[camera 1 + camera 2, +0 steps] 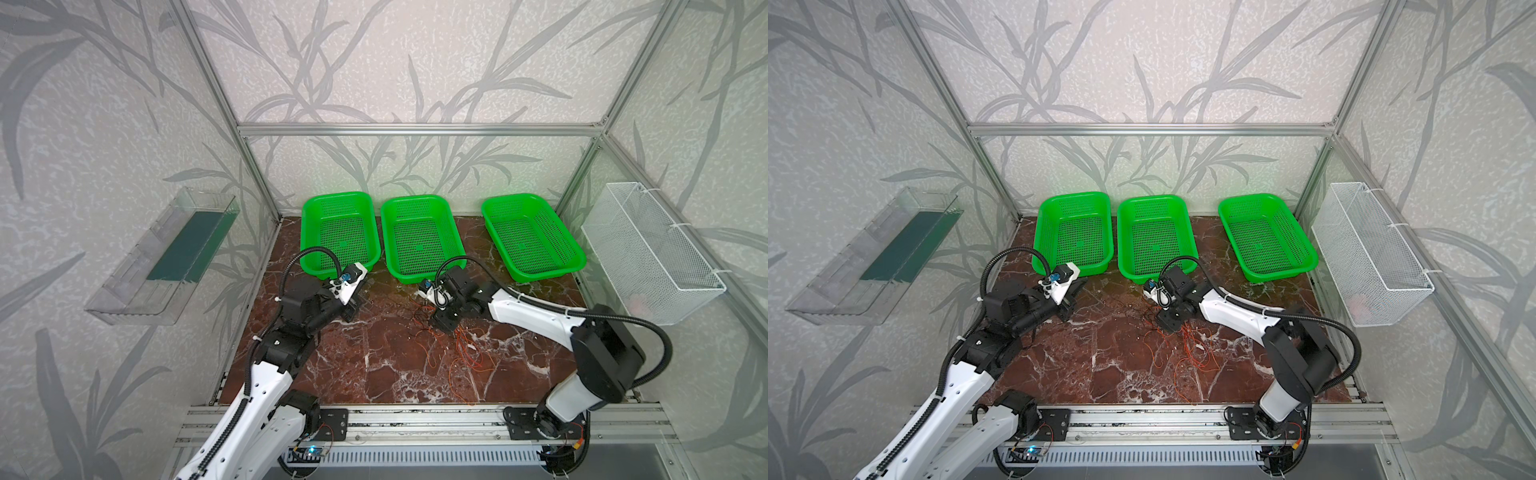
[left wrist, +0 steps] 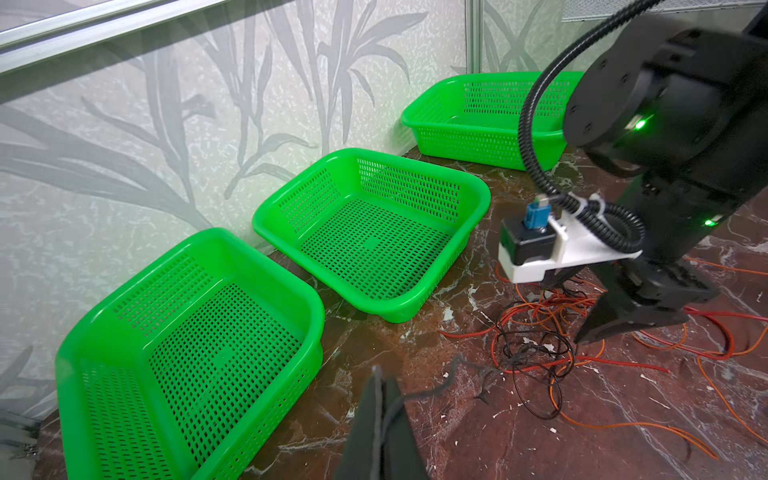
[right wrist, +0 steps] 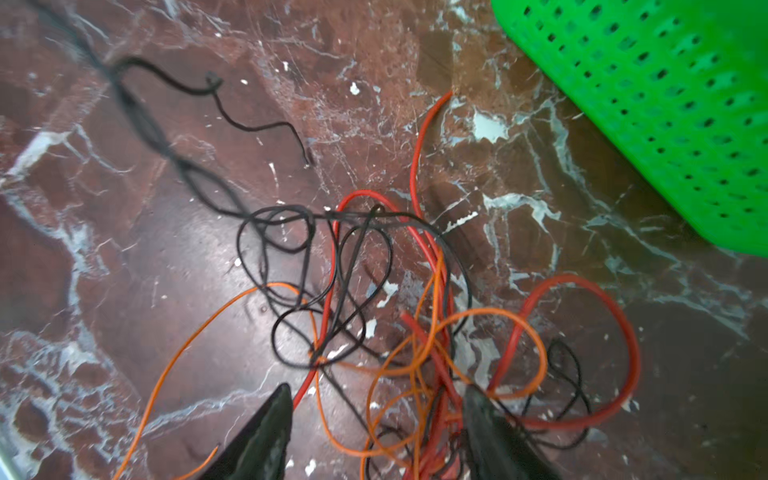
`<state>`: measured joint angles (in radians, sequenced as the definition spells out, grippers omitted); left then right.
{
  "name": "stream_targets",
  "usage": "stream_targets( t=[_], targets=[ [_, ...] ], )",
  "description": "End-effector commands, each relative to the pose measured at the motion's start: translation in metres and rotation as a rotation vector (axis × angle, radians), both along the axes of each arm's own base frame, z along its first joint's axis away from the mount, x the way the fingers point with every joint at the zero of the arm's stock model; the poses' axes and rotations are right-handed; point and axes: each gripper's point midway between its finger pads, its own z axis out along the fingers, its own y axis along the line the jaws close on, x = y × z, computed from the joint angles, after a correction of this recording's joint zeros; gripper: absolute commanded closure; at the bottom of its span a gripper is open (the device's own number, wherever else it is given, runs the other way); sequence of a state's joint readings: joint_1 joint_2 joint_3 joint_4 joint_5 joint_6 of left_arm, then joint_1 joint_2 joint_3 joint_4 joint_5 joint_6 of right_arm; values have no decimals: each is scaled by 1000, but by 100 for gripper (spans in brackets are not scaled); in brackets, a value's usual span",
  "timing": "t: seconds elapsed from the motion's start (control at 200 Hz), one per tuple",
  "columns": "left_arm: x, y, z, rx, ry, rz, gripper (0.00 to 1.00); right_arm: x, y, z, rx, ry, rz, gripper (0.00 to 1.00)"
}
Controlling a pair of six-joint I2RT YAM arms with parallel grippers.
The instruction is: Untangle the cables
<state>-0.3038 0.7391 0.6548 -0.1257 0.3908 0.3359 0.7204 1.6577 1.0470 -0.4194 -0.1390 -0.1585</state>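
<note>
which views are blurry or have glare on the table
Right wrist view: the black cable blurs toward one corner, and a pale glare patch sits on the marble table. Left wrist view: the left hand is out of focus. Both top views: sharp and evenly lit, cables tiny.

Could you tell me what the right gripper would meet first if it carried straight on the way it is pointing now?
Most likely the tangled cables just ahead of the open right gripper, with the marble tabletop directly beneath them.
</note>
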Motion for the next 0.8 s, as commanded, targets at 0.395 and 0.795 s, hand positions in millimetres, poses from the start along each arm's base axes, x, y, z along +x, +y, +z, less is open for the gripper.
stream_targets(
  t=[0.395, 0.795],
  targets=[
    [12, 36, 0, 68, -48, 222, 100, 18, -10, -7, 22, 20, -135, 100],
    [26, 116, 11, 81, -53, 561, 100, 22, -130, 0, 57, 110, -390, 100]
  ],
)
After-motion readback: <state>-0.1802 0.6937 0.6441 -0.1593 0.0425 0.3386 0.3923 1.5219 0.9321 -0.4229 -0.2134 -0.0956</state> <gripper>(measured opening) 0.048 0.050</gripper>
